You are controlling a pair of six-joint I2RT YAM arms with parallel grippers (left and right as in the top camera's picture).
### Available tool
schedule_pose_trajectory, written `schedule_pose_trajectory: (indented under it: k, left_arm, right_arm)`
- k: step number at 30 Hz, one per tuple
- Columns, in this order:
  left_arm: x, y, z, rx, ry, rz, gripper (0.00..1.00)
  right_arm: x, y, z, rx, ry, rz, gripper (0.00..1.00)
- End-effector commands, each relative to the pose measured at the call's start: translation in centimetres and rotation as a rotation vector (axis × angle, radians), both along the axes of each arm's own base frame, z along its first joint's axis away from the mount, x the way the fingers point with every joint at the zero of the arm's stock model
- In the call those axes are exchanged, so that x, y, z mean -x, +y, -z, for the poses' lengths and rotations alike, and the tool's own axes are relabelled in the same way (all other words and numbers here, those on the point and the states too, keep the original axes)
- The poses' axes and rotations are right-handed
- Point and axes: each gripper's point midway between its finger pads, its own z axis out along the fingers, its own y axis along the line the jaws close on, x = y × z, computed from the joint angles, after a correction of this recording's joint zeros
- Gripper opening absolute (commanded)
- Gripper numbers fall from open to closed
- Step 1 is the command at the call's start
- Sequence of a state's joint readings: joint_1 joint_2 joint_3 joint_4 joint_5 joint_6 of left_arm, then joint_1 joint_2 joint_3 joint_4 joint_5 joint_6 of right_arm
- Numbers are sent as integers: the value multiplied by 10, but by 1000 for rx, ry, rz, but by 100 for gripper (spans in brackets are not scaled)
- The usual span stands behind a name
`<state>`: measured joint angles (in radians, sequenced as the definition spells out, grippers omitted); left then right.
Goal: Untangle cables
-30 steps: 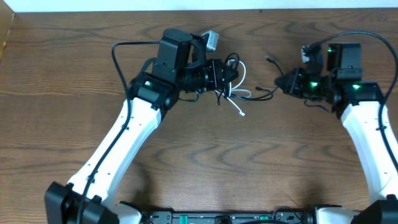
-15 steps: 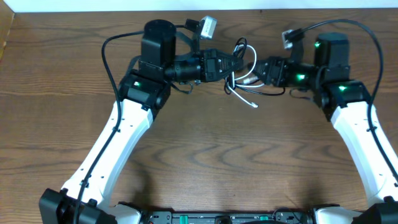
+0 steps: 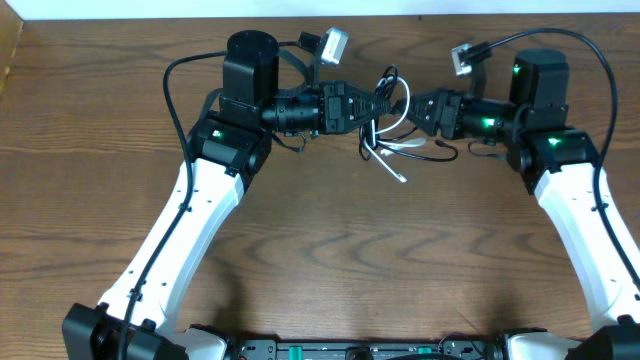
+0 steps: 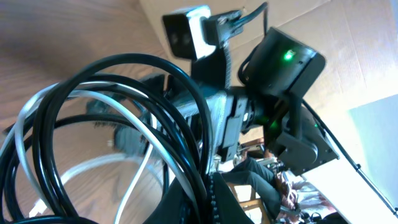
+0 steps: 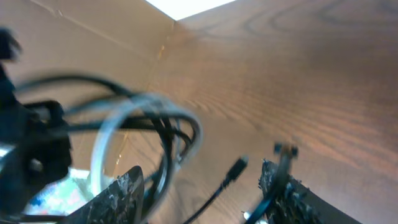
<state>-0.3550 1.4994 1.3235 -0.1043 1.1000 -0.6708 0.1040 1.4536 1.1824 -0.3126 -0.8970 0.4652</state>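
Gripping the tangled bundle near the far middle of the surface (image 3: 330, 260), the left hand (image 3: 372, 105) is clenched on the black cable (image 3: 384, 82), whose loops rise beside it. The white cable (image 3: 404, 103) arcs through those loops, its loose end hanging down above the wood. Just beyond, the right hand (image 3: 418, 110) faces the bundle with its fingers (image 5: 121, 193) parted, grasping nothing clearly.
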Motion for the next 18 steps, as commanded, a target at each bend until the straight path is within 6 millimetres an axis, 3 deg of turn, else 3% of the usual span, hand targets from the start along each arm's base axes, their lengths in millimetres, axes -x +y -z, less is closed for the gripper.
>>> schedule_pose_trajectory:
  k: [1,4,7,14,18]
  left_arm:
    - [4,3,-3,-10,-42,4,7]
    - [0,5,4,-34,-15,-27,7]
    - [-5,7,10,-58,1,-64,7]
    - [-7,8,14,-74,11,-82,8]
    - [-6,9,16,-80,25,-82,7]
  right_arm:
    - [-6,-20,-15,-56,11,53,56]
    - [-12,-40,-12,-66,51,114,57]
    - [-10,-44,-11,-73,64,109,57]
    - [7,0,-8,-23,-5,-33,56]
    - [2,9,14,66,37,28,54]
